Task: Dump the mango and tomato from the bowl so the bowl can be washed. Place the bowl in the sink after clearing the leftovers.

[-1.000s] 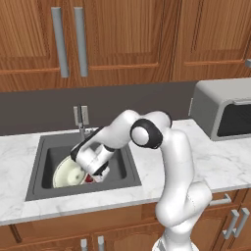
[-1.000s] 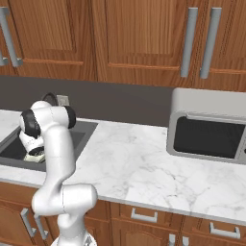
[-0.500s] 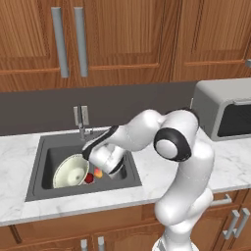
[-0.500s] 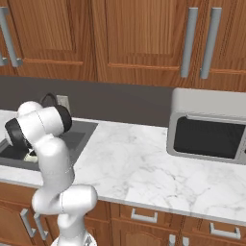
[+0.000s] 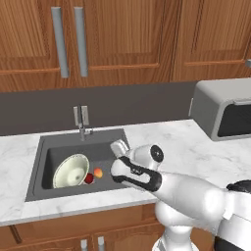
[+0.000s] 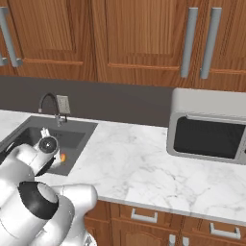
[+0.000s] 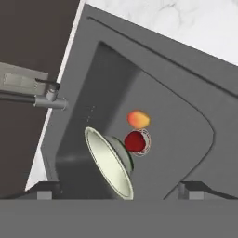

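At the left of the left base view we see a dark grey sink (image 5: 46, 147) set in white marble. A cream-white bowl (image 5: 71, 171) leans tilted inside it. Just right of it lie the deep-red tomato (image 5: 88, 178) and the orange-yellow mango (image 5: 98, 172).

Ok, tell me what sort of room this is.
A rendered home kitchen, by the look of it: a dark sink with a faucet set in a white marble counter, wooden cabinets above, and a microwave.

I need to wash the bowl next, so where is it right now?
The bowl is in the sink, tipped on its side at the basin's left in the left base view, with the tomato and mango just right of it.
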### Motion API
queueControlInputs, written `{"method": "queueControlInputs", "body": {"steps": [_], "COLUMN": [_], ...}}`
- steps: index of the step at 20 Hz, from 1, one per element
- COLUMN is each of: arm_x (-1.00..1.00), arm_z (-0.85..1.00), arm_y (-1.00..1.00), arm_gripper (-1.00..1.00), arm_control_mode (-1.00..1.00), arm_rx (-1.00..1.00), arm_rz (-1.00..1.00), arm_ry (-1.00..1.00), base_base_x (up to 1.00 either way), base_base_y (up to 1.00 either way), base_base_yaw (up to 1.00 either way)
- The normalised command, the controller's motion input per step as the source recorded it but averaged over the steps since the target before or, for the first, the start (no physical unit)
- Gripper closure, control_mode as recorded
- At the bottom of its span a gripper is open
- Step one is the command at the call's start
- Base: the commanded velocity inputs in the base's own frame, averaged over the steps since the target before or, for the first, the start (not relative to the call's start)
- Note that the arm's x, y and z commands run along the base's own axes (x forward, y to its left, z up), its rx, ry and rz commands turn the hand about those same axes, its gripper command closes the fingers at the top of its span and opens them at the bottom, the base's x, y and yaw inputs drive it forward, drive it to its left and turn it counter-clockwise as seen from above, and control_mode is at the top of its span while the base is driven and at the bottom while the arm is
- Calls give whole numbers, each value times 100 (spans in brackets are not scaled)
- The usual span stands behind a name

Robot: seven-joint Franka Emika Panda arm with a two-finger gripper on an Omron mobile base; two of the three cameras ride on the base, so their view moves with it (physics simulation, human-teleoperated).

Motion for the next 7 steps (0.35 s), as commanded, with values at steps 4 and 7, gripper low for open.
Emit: {"method": "queueControlInputs", "body": {"steps": [4,7], "arm_x": [-69,-52], "arm_z": [100,100], "arm_y": [-23,-4], "arm_gripper": [-100,-100], "arm_control_mode": [-100,-100], "arm_rx": [0,0], "arm_rz": [-3,0], "arm_ry": [-17,-20], "base_base_x": [0,0], "base_base_y": [0,0], "base_base_yaw": [0,0]}}
